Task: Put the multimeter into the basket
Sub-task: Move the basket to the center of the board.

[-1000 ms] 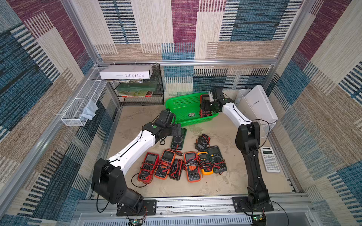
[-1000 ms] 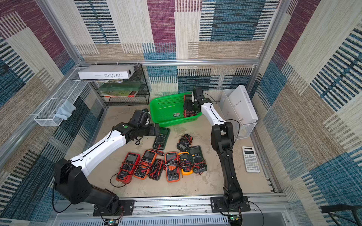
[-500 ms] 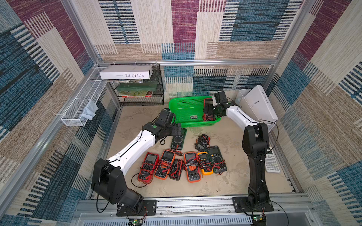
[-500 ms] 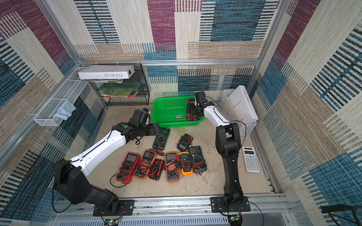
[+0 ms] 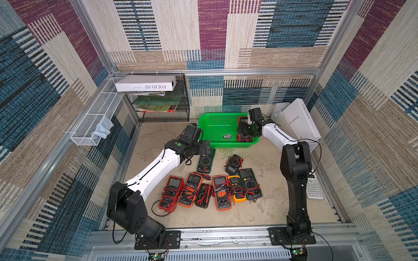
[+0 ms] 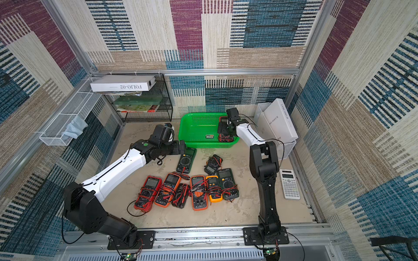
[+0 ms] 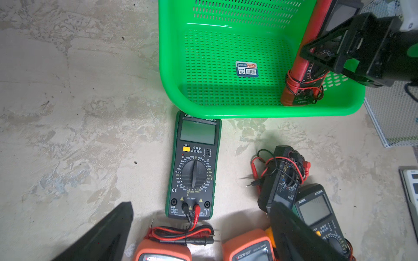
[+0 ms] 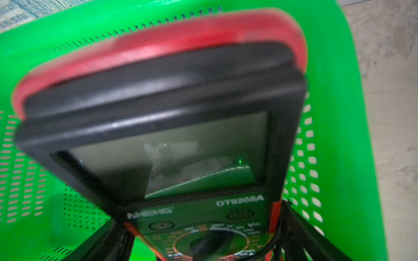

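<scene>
Multimeter (image 7: 299,67) reaches the basket (image 5: 226,145). On the stained table (image 5: 271,203), the green basket sits at the back, where either arm can reach it. The red-cased instrument is inside it, at the end nearest the right arm.

It leans rather than lies flat, with its lower end on the perforated floor by the front wall and its screen end raised. That is because the right gripper (image 5: 244,132) has its jaws clamped across the width of the case and holds that end up. Letting go looks to be the step in hand.

The left gripper (image 7: 201,210) hovers well above the table, jaws wide apart and gripping nothing. Below it a green meter (image 7: 194,167) lies flat, its top edge right at the basket's front rim, apparently the next pick. A row of meters (image 5: 210,192) lies nearer the arms' bases.

Red leads (image 7: 294,83) are wound round the multimeter's lower end, likely to keep them from trailing over the rim.
</scene>
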